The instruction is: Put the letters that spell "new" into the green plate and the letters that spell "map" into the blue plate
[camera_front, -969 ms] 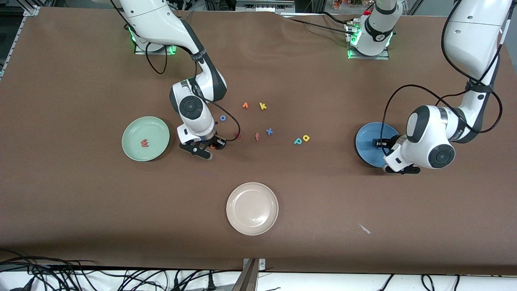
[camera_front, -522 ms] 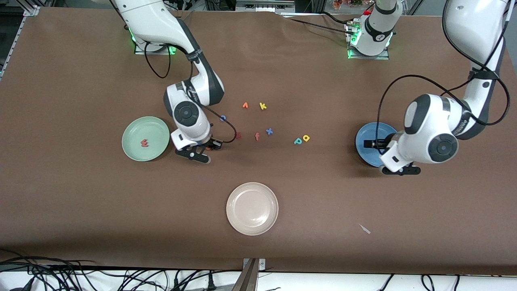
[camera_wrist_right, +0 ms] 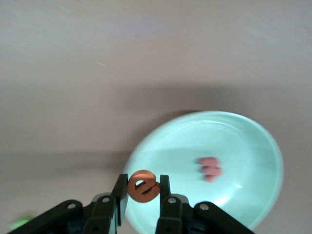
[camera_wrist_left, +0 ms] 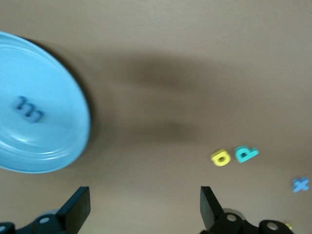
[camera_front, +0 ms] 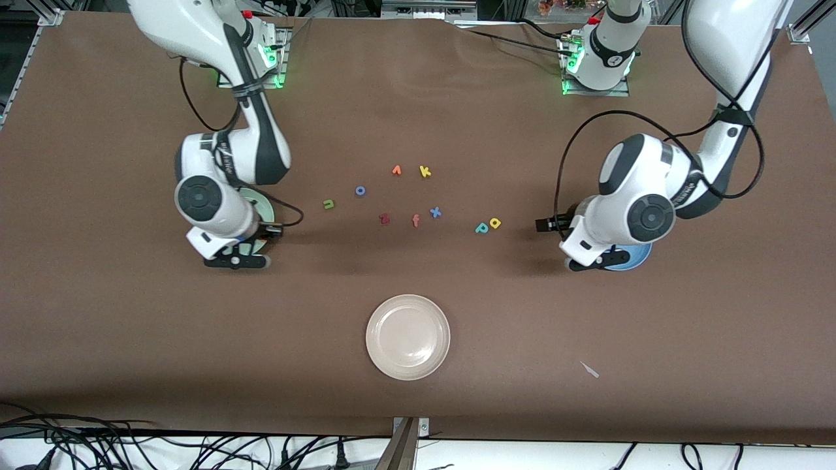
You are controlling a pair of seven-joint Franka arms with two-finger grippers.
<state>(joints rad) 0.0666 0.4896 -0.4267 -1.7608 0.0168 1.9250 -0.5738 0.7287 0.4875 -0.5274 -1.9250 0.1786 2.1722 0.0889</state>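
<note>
1. Orange foam "e" (camera_wrist_right: 143, 185) sits pinched in the right gripper (camera_wrist_right: 143, 191), over the pale mint-green plate (camera_wrist_right: 253, 146)'s rim.
2. Carry it inward over the plate before releasing.
3. Left gripper (camera_wrist_left: 141, 214) hangs wide open, empty, beside the blue plate (camera_wrist_left: 58, 141).

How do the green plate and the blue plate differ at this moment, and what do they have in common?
The green plate holds a pinkish-red "w"; the blue plate holds a blue "m". The right gripper, shut on the orange "e", is over the green plate's rim; the open left gripper is over the bare table beside the blue plate. Both are round, rimmed and hold one letter.
</note>
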